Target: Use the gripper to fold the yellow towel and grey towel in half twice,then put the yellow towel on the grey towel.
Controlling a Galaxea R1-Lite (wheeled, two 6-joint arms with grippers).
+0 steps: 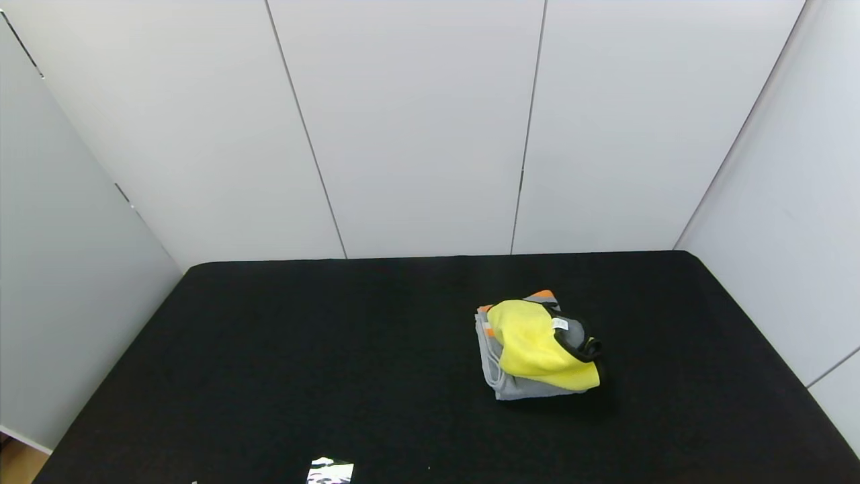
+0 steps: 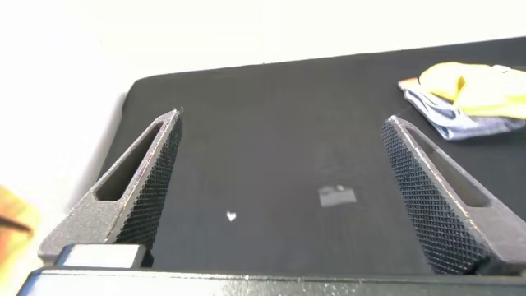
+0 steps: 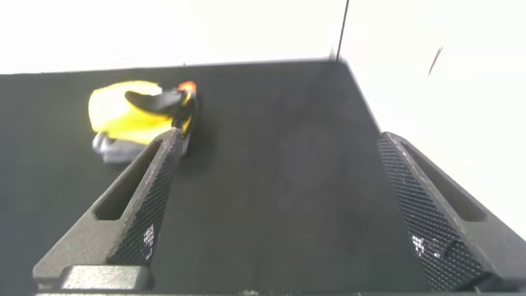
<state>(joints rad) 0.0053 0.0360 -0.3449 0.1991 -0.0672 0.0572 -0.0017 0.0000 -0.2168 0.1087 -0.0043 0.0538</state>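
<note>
The yellow towel (image 1: 537, 344), folded, with black trim and a small white tag, lies on top of the folded grey towel (image 1: 512, 384) right of the table's middle. An orange band of the grey towel peeks out behind it. Both arms are out of the head view. In the left wrist view my left gripper (image 2: 281, 123) stands open over bare black cloth, with the yellow towel (image 2: 472, 86) and grey towel (image 2: 460, 123) far off. My right gripper (image 3: 278, 136) is open too, empty, with the yellow towel (image 3: 123, 111) on the grey towel (image 3: 111, 146) well beyond its fingertips.
The black table (image 1: 336, 349) is ringed by white walls (image 1: 416, 128) at the back and both sides. A small white patch (image 1: 330, 470) lies near the front edge, also seen as a pale patch (image 2: 337, 196) with a white fleck (image 2: 231, 216) beside it.
</note>
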